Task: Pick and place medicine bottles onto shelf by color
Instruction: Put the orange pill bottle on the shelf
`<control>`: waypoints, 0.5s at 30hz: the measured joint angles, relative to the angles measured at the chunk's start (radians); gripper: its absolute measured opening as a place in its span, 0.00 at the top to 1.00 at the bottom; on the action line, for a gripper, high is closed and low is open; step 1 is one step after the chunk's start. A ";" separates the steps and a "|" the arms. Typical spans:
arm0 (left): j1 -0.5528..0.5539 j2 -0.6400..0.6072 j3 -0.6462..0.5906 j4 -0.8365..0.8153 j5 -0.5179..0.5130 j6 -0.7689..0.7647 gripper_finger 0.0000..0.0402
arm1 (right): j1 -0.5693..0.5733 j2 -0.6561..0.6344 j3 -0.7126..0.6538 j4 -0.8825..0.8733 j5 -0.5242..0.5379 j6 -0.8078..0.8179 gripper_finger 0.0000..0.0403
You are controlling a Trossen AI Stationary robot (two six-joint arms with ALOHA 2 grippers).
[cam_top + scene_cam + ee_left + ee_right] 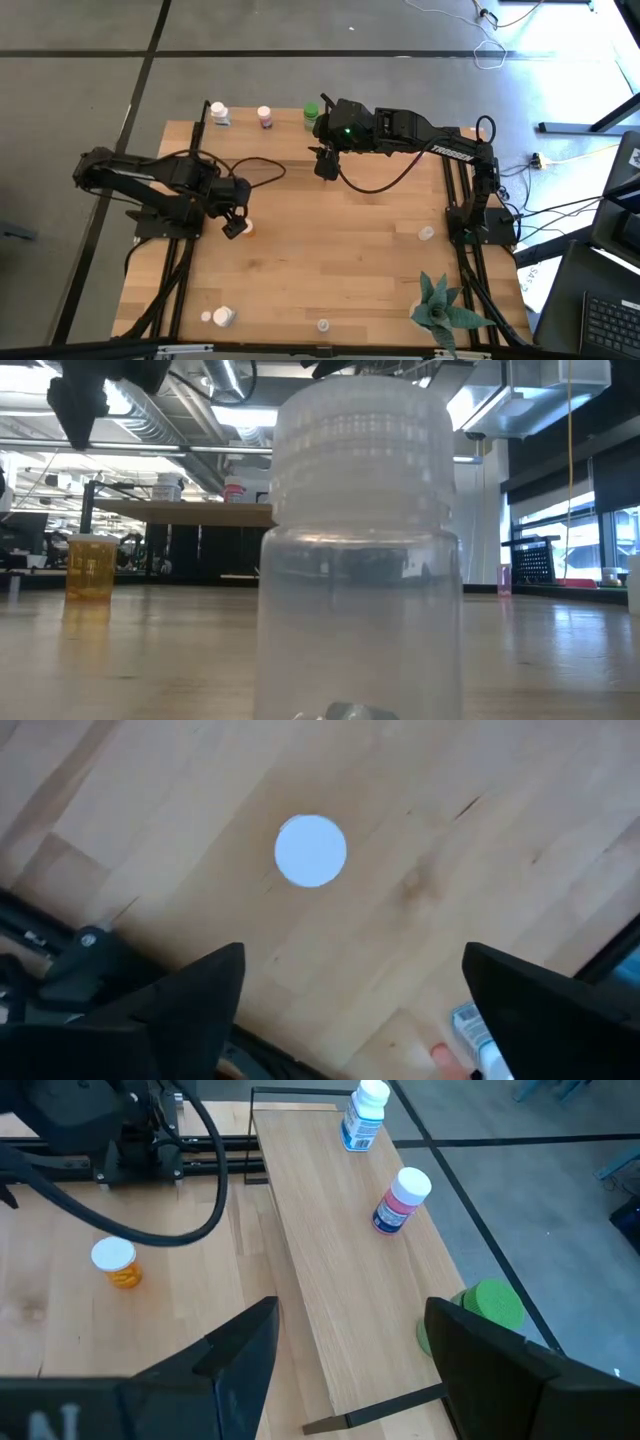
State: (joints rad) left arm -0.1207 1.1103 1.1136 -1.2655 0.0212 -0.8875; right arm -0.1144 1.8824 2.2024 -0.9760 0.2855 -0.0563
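Note:
An orange medicine bottle [118,1262] with a white cap [311,850] stands upright on the table near its left side. My left gripper [236,224] hangs open above it, pointing down, its fingers apart from the cap. The shelf [320,1260] runs along the far edge and carries a white bottle with a blue label [362,1115], a pink bottle [402,1200] and a green bottle [490,1310]. My right gripper [350,1365] waits open in the air in front of the shelf, nothing between its fingers.
A clear bottle [360,540] stands at the near edge, right in front of the low camera. More small bottles stand at the near left [222,317] and the right [427,234]. A green spiky plant [440,305] is at the near right corner. Bare wood lies in the table's middle.

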 joint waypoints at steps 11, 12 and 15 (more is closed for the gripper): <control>0.000 0.004 -0.015 0.014 -0.074 0.002 0.05 | 0.000 0.000 0.000 0.000 0.000 0.000 0.37; 0.000 0.004 -0.015 0.016 -0.074 0.002 0.05 | 0.000 0.000 0.000 0.000 0.000 0.000 0.37; 0.000 0.012 -0.015 0.021 -0.078 0.002 0.05 | 0.000 0.000 0.000 0.000 0.000 -0.001 0.37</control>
State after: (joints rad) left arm -0.1207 1.1227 1.0985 -1.2442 -0.0566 -0.8855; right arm -0.1146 1.8824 2.2024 -0.9760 0.2855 -0.0574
